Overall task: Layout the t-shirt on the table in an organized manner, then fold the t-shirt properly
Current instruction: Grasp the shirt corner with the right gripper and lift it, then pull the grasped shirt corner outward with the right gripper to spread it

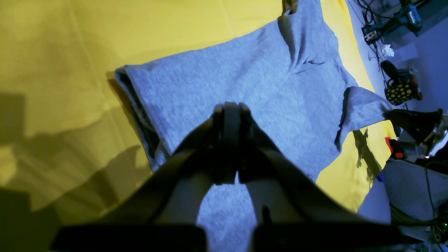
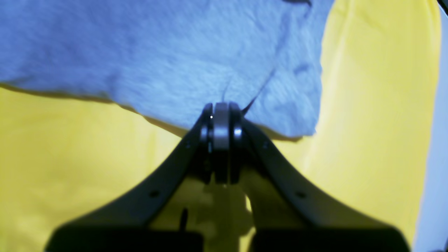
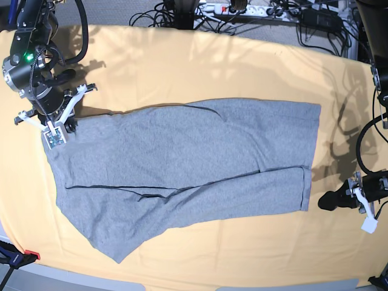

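The grey t-shirt (image 3: 182, 167) lies spread lengthwise over the yellow-orange table (image 3: 182, 66), plain side up, with a long fold line running across its lower half. At the shirt's upper left corner my right gripper (image 3: 56, 138) sits shut on the t-shirt's edge (image 2: 245, 87); in the right wrist view its tips (image 2: 221, 108) meet the slightly raised hem. My left gripper (image 3: 324, 201) hangs off the shirt's right end, apart from the cloth. In the left wrist view the left gripper (image 1: 231, 108) is shut with nothing between its fingers, above the t-shirt (image 1: 245, 70).
Cables and a power strip (image 3: 236, 9) run along the table's far edge. A red-tipped object (image 3: 29, 254) sits at the front left corner. Beyond the table edge, the left wrist view shows a dark mug with yellow dots (image 1: 400, 91) and a drill (image 1: 409, 14).
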Robot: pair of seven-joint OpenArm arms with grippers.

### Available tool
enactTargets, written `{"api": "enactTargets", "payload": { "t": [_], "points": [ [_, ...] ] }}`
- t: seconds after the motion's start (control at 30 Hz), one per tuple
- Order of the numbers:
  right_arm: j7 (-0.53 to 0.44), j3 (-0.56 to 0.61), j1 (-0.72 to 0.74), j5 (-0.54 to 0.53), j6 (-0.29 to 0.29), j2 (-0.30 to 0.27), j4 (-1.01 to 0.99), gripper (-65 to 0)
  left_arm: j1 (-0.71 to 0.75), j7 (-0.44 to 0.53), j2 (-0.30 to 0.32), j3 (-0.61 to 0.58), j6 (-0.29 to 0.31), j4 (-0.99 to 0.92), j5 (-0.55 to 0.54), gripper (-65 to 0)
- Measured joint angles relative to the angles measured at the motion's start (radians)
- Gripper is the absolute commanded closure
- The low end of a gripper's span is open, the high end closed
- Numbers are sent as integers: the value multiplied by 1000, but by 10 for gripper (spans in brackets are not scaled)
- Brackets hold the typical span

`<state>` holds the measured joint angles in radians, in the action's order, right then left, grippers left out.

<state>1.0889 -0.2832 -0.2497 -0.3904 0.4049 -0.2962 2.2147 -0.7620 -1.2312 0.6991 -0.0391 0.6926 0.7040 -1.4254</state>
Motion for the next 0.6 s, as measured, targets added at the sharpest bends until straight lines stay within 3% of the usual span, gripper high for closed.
{"api": "enactTargets", "payload": {
  "t": [0.2,0.4,0.47,0.6],
  "points": [
    [-3,0,1,-178,139,0,39,0,0,0,0,0,0,0,0,0],
    [-3,0,1,-309,241,0,41,0,0,0,0,0,0,0,0,0],
    [-3,0,2,-329,270,0,41,0,0,0,0,0,0,0,0,0],
    [-42,0,9,-332,271,-4,41,0,0,0,0,0,0,0,0,0]
  ]
}}
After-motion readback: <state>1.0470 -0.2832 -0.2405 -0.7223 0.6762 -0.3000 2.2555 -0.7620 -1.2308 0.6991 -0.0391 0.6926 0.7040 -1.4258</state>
